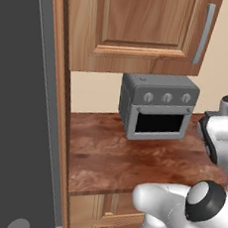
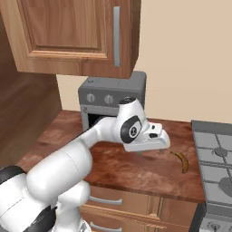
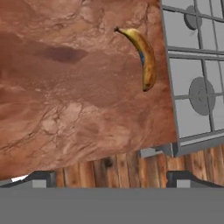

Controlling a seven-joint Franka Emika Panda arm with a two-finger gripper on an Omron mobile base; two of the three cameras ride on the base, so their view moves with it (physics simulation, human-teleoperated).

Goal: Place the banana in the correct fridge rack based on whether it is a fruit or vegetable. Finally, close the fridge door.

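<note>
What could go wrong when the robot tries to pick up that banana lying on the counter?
The banana lies flat and curved near the counter's right edge and close beside the stove; a clumsy nudge might push it off or against the stove. The open gripper hangs off to one side of it, so descending without lining up could miss or pinch only an end.

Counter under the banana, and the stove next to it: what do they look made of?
The counter looks like polished reddish-brown stone, going by its veined, mottled pattern, though it could be laminate. The stove looks like matte grey metal: flat grey panels with raised grates and round burners. The banana lies on the counter beside it.
</note>
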